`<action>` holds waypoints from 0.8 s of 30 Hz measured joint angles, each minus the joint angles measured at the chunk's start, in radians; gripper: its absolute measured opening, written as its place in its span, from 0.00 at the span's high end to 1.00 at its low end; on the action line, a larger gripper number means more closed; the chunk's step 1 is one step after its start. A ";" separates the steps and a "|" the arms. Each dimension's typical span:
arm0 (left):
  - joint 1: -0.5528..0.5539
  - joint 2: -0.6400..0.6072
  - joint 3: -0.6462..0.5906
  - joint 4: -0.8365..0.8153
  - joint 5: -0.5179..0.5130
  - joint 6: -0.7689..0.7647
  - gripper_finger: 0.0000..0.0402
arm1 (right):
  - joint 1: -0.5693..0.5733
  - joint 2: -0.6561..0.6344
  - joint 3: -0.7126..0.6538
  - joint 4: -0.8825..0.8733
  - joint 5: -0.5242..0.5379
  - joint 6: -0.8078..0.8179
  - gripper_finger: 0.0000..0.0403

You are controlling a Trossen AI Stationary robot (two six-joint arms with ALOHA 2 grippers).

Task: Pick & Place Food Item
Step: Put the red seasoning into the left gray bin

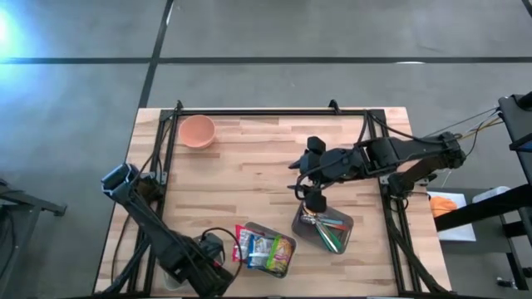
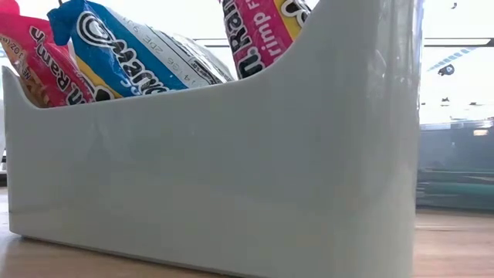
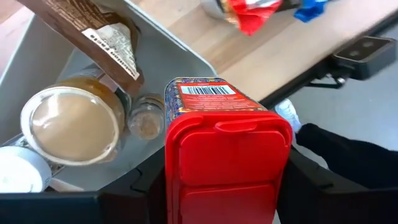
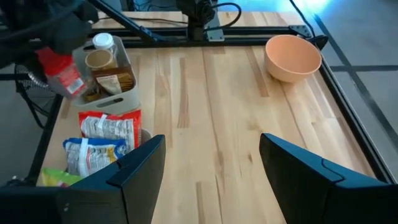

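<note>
A tin with a red flip lid and a barcode label (image 3: 217, 124) hangs over the rim of a grey bin (image 3: 180, 56) at the table's near left corner, with my left gripper (image 3: 227, 186) shut on it. The bin holds a jar of beige paste (image 3: 71, 124), a small jar (image 3: 146, 118) and a brown packet (image 3: 93, 37). The right wrist view shows the tin (image 4: 61, 73) beside the same bin (image 4: 106, 68). My right gripper (image 4: 211, 180) hovers open above the middle of the table (image 1: 312, 187), nothing between its fingers. My left gripper pinches the tin at its red lid end (image 3: 177, 180), one finger on each of two opposite sides. The fingers come from above, pointing down. The tin is lifted clear, lid end up toward the wrist and body hanging below, slightly tilted.
A pink bowl (image 1: 198, 130) stands at the far left. A bin of bright snack packets (image 1: 266, 249) sits near the front middle and fills the low view (image 2: 231, 177). A grey tray of pens (image 1: 324, 228) lies under my right arm. Bare wood lies between the bowl and the bins.
</note>
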 joint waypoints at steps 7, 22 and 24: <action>0.000 0.000 -0.059 0.045 0.000 0.014 0.50 | 0.022 0.000 0.000 -0.022 0.000 -0.003 0.36; -0.001 0.000 -0.099 0.037 -0.035 0.000 0.50 | 0.029 0.000 0.000 -0.050 0.000 -0.001 0.36; 0.000 0.000 -0.110 0.045 -0.041 -0.015 0.50 | 0.030 -0.001 0.000 -0.050 0.000 0.000 0.36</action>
